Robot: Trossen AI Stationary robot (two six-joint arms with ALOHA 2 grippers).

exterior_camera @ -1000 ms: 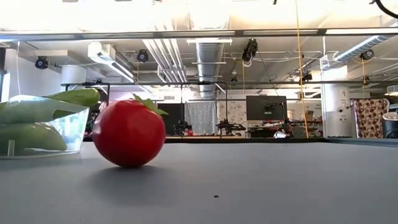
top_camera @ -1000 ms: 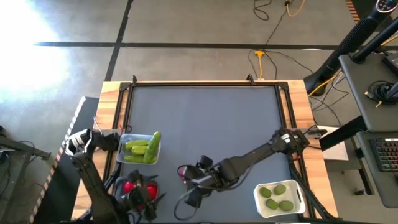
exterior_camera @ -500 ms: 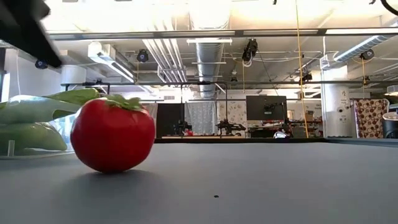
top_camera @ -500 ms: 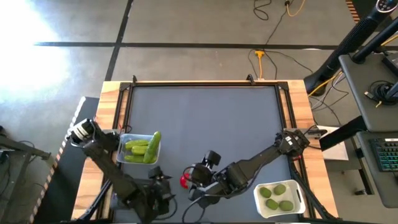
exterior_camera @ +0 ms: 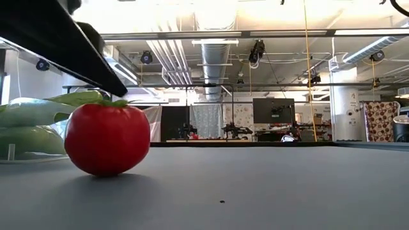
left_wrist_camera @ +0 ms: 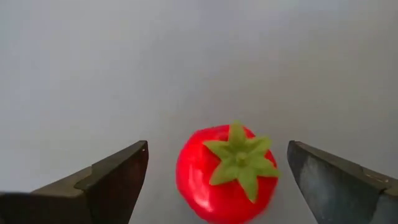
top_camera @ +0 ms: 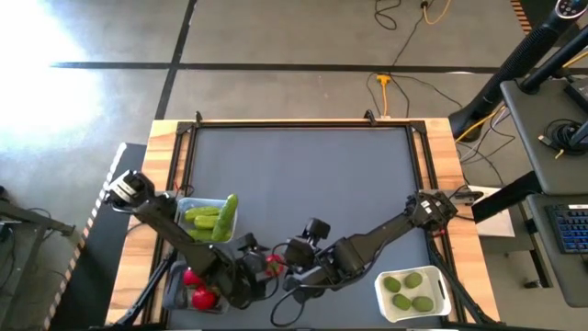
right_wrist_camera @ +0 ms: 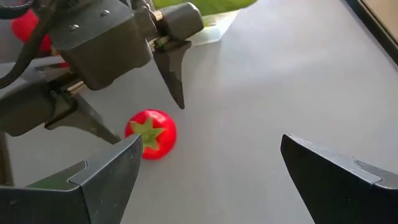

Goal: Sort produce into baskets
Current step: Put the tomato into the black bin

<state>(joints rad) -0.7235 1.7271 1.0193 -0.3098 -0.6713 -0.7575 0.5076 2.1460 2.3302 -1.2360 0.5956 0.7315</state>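
One loose tomato (left_wrist_camera: 225, 173) sits between the spread left hand (top_camera: 260, 273); right hand (top_camera: 296, 278) spread.

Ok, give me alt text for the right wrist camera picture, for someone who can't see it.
A round red tomato with a green star-shaped top sits on the grey table, with the left gripper above it, fingers spread to either side. The right gripper is open in the foreground. A light-green cucumber shows at the far edge.
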